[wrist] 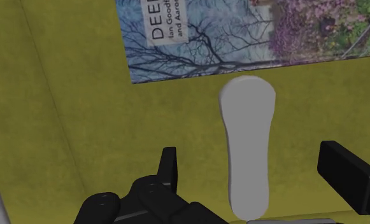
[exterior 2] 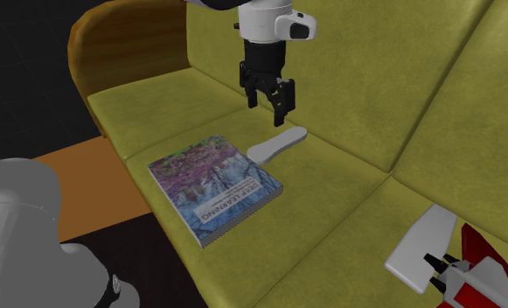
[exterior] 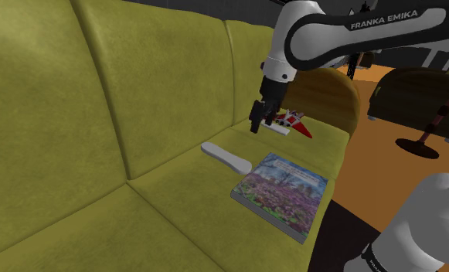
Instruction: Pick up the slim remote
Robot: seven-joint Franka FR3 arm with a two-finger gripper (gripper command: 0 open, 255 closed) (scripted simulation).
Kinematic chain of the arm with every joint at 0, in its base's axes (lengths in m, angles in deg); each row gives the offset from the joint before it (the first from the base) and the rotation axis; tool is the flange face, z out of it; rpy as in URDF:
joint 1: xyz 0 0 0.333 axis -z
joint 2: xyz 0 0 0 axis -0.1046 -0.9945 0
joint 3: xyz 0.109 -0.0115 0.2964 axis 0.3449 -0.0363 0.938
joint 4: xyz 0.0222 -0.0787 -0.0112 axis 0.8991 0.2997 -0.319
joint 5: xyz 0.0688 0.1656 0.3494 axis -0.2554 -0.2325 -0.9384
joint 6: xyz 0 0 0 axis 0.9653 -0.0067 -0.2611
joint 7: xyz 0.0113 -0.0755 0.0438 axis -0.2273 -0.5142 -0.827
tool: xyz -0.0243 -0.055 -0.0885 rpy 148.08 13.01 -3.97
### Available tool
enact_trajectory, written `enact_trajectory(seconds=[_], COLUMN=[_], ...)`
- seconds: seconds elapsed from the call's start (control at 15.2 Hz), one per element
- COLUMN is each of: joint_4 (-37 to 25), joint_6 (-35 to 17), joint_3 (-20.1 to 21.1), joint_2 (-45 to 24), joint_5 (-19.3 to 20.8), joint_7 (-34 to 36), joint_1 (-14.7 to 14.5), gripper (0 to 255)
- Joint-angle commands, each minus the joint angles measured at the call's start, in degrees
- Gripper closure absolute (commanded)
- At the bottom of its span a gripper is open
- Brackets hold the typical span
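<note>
The all-black gripper (exterior: 261, 122) is hanging over the olive-yellow sofa (exterior: 99, 116) just above the middle of the shoulder view, on the end of the white Franka arm (exterior: 346, 35) that is reaching in from the upper right. Its fingers (wrist: 169, 167) are standing apart, and in the wrist view the slim remote (wrist: 247, 146) is lying lengthwise in the gap between them, touching neither.

The remote, drawn plain pale grey, is lying flat on the seat cushion near the centre of the shoulder view (exterior: 226, 158). In the second exterior view it (exterior 2: 278, 143) is showing just below the gripper (exterior 2: 271, 105), with a clear gap under the fingertips.

A paperback book (exterior: 281, 194) with a cover of blossoming trees is lying flat just beside the remote's rounded end, towards the lower right of the shoulder view, apart from it by a narrow strip of cushion.

A red and white toy plane (exterior: 294, 121) is sitting on the seat just right of the gripper in the shoulder view.
</note>
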Motion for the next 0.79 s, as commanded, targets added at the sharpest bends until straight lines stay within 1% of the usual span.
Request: enact_trajectory(seconds=[0.0, 0.26, 0.59, 0.73], joint_4=[-1.2, -4.6, -10.4, -10.0], joint_6=[-2.7, -6.5, -10.0, -10.7], joint_3=[1.1, 3.3, 5.1, 5.0], joint_2=[-4.3, -12.8, -23.9, -24.3], joint_5=[0.8, 3.0, 6.9, 7.1], joint_7=[1.2, 4.2, 8.4, 8.5], joint_1=[-0.1, -0.4, -1.4, -1.5], gripper=[0, 0, 0, 0])
